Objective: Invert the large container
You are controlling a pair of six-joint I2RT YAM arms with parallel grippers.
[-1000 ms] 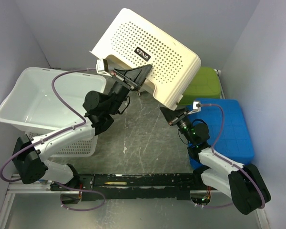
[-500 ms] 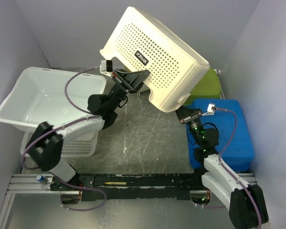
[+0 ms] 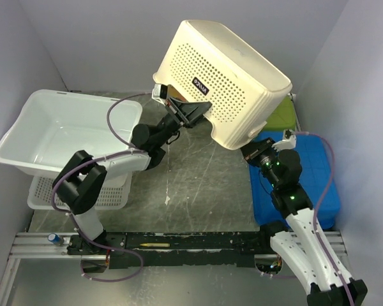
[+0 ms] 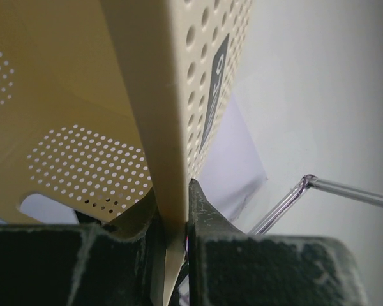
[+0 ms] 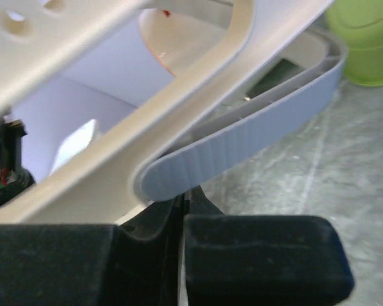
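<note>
Top external view: 1 large cream container (image 3: 223, 76) hangs in the air over the far part of the bench (image 3: 204, 185). It is steeply tilted, its perforated outer walls and 1 dark label facing the camera.

2 arms reach up to it, each with 1 tool. The left tool (image 3: 201, 109) meets the container's lower left edge. In the left wrist view the tool (image 4: 175, 210) is clamped on the container's wall (image 4: 147, 95), with 1 finger on each face. The right tool (image 3: 250, 153) sits just under the container's lower right corner. In the right wrist view its jaws (image 5: 182, 204) are pressed together right below the container's rim (image 5: 179, 121). I cannot tell whether any edge is pinched between them.

There are 4 other bins:
- 1 white tub (image 3: 45, 115) stands well to the left of the container, tipped.
- 1 white perforated basket (image 3: 48, 191) lies beneath that tub.
- 1 green container (image 3: 281, 115) is partly hidden behind the cream container's right end.
- 1 blue box (image 3: 319, 172) sits below and to the right of the cream container.

The bench top is grey, mottled and scuffed, with a black and metal rail along its near edge. 3 plain pale walls close the space behind the container and on both sides. 2 purple cables run along the arms.
</note>
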